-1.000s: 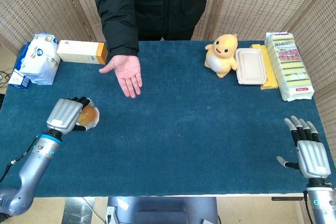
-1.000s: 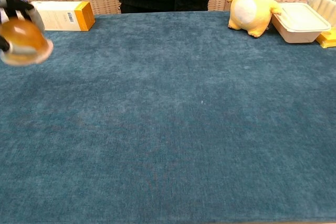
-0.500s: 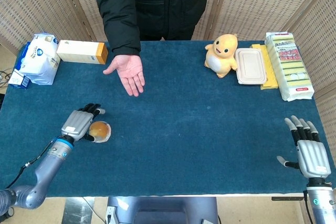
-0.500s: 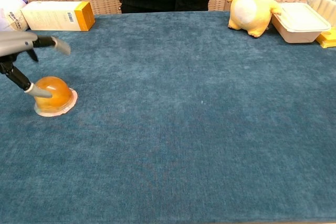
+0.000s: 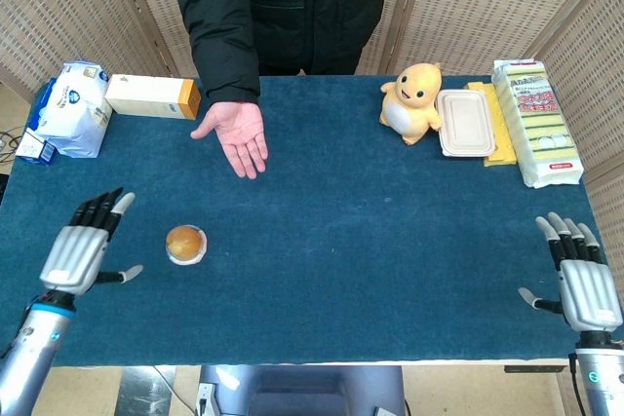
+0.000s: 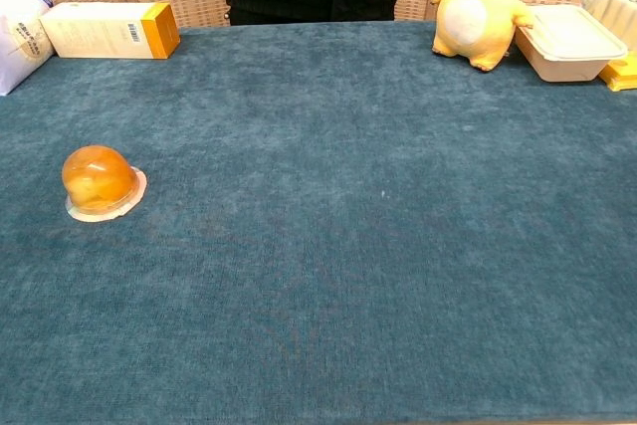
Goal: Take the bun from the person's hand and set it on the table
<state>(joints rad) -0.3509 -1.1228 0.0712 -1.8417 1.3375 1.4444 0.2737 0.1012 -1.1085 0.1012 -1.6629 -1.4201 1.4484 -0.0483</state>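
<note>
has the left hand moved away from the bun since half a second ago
Yes. The left hand has pulled back toward the table's left edge, leaving a gap to the bun, which sits alone on the cloth.

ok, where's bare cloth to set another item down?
The middle, between the bun and the right hand, below the person's hand. Crowded: back right around the toy and back left by the box.

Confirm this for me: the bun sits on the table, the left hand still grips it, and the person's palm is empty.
One thing is wrong. The left hand does not grip the bun; in the head view it is open, fingers spread, apart from the bun. The bun does sit on the table, and the person's hand is empty, palm up.
</note>
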